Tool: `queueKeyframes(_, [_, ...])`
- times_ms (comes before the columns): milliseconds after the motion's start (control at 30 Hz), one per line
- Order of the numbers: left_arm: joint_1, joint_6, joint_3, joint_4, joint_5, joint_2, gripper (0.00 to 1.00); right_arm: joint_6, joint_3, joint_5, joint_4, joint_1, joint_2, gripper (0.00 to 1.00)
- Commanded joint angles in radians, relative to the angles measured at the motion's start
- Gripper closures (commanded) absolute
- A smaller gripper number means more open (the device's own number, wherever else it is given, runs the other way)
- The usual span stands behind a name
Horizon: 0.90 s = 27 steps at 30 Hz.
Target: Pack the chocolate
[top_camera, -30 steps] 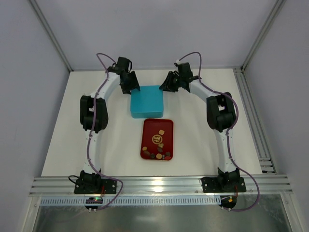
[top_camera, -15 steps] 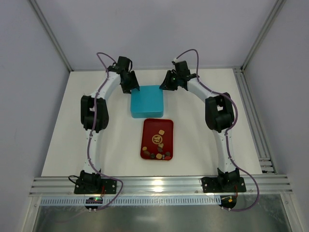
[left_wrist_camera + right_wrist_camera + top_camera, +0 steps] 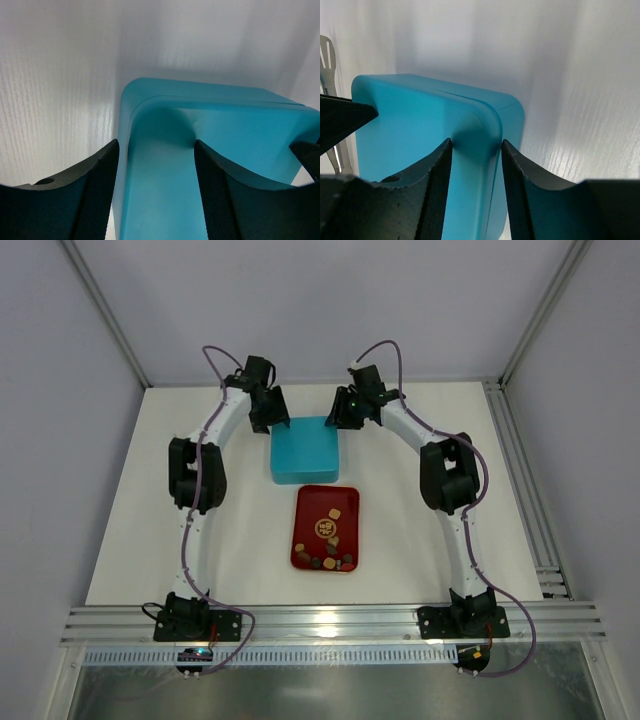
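The chocolate is several small brown, tan and cream pieces lying in a red tray at the table's middle. Behind the tray stands a closed teal box. My left gripper is open, its fingers straddling the box's back left corner. In the left wrist view the left gripper has teal box surface between its fingers. My right gripper is open and straddles the back right corner. The right wrist view shows the right gripper with a narrower gap. Neither gripper holds chocolate.
The white table has walls on three sides. An aluminium rail runs along its near edge and a rail along its right. The arms arch from the near edge around both sides of the tray.
My right gripper has moved left and closer to the teal box's back right corner. The left arm, the box and the tray have not moved.
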<state>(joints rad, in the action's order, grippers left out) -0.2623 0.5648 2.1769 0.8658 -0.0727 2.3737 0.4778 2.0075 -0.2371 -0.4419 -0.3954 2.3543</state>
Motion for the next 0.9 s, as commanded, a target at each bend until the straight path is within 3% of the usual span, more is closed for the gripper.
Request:
queueKeyframes(0, [-0.023,-0.082,-0.083,0.203,0.106,0.134,0.39,-0.05,-0.052,0.07,-0.187,-0.019,0.065,0.55])
queueKeyframes(367, [-0.026,-0.126,-0.08,0.26,0.139,0.182,0.35,-0.041,0.145,0.061,-0.319,-0.025,0.168,0.51])
queueKeyframes(867, [-0.048,-0.164,0.081,0.415,0.146,0.326,0.45,-0.065,0.326,0.056,-0.485,-0.04,0.263,0.67])
